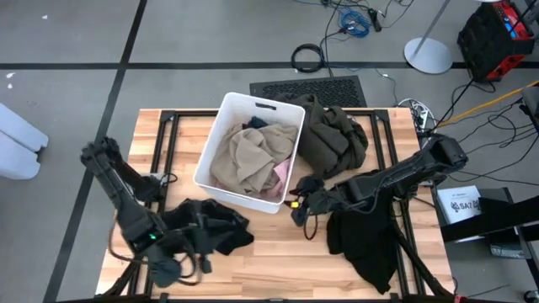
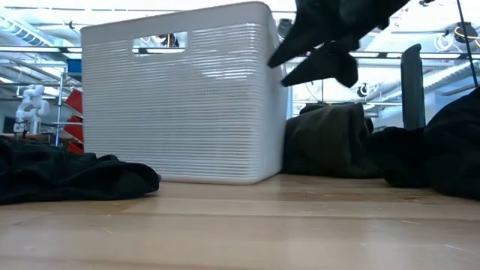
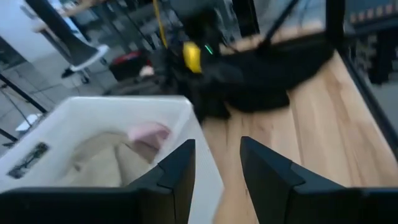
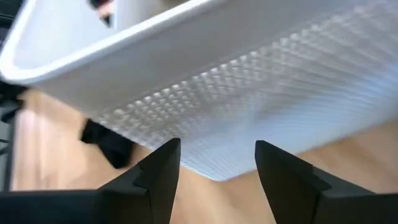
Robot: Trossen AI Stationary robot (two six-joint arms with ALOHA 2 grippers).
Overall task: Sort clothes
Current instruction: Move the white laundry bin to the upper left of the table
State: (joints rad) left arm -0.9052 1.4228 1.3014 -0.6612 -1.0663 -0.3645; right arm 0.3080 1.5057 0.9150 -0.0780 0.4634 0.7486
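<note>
high view, right hand spread and empty beside white bin, left hand spread over black garment

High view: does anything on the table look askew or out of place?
The white bin sits skewed to the table edges. An olive-brown garment is heaped against its right side, outside it, and black garments lie loose at front left and front right. Tan and pink pieces are inside. Nothing looks damaged.
</note>
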